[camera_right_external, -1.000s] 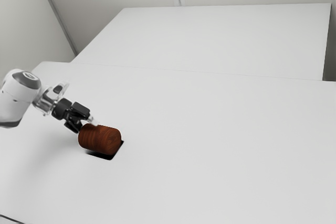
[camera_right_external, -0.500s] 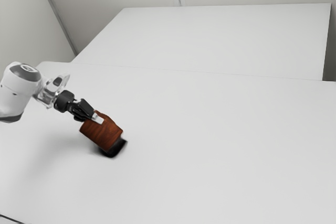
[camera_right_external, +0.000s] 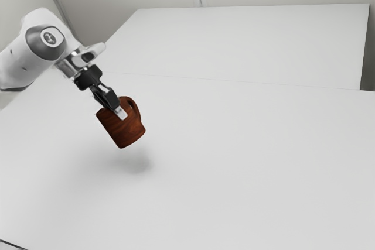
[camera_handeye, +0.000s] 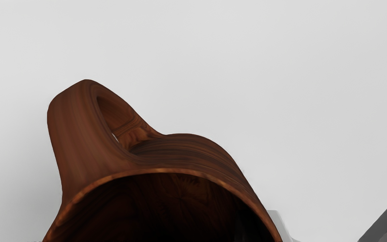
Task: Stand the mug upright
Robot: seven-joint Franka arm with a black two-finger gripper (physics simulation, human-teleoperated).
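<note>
- The mug (camera_right_external: 122, 130) is in the air at the end of the tool (camera_right_external: 119, 111), above the bench (camera_right_external: 234, 162); its soft shadow (camera_right_external: 138, 164) lies apart below it.
- The tool is closed on the mug, seemingly pinching its wall near the mouth: a pale fingertip (camera_handeye: 277, 222) stands against the outside, and a dim shape inside the mouth is probably the other finger, too dark to be sure.
- What matters most is the mug's long axis. It leans: the rim (camera_handeye: 180, 170) is up and toward the exterior view's left, on the arm's side, while the base (camera_right_external: 134, 139) is down and toward the exterior view's right.
- So the mug is more upright than flat, but not plumb; set down like this, it would likely meet the bench on one edge of its base.
- The body hangs below and beyond the tool. The coming turn should bring the base back under the rim, toward the arm (camera_right_external: 44, 42), before the mug is lowered to the bench.
- The handle (camera_right_external: 135, 109) sticks out on the side facing the exterior view's right, away from the arm, and should keep clear of the bench.
- A slip in the pinch could let the tilt grow.
</note>
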